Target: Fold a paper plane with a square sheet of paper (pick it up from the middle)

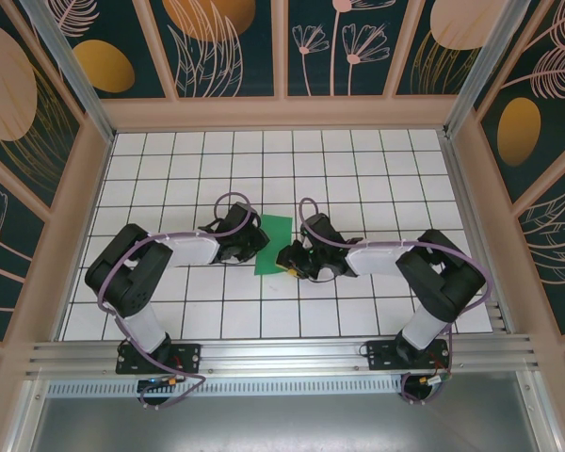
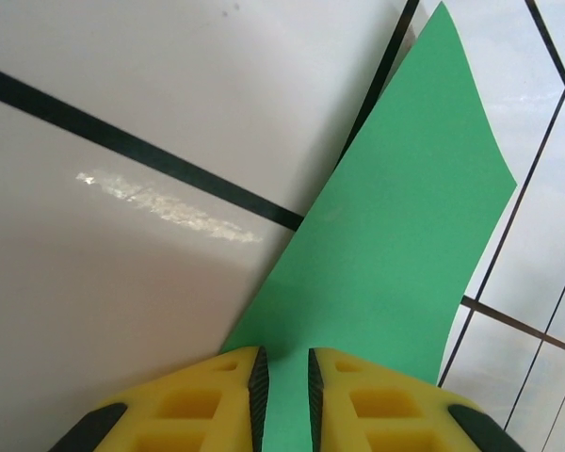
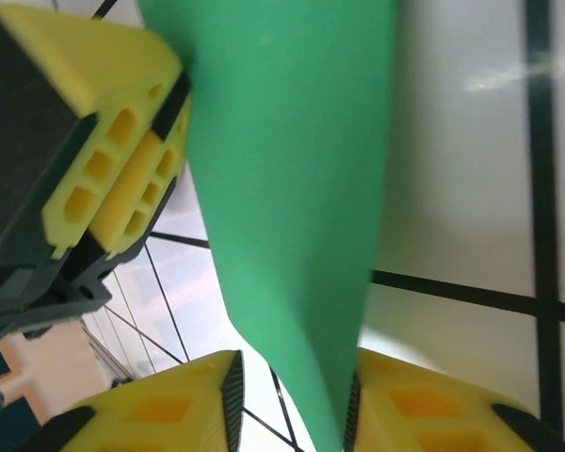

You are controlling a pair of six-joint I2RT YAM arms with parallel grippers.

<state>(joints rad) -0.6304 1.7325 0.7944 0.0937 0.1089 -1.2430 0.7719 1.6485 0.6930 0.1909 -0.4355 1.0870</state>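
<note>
White gridded table (image 1: 358, 160), black grid lines

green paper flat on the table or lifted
Lifted: left gripper stands part open around the green paper, which curves above the table, passing through the open right gripper. Crease: cannot tell.

Green paper (image 1: 274, 243); white, black-gridded table (image 1: 264, 160)

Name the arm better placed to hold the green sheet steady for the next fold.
Left, probably: the left gripper is only part open around the thin green paper sheet; the right gripper stands wider open around it.
</note>
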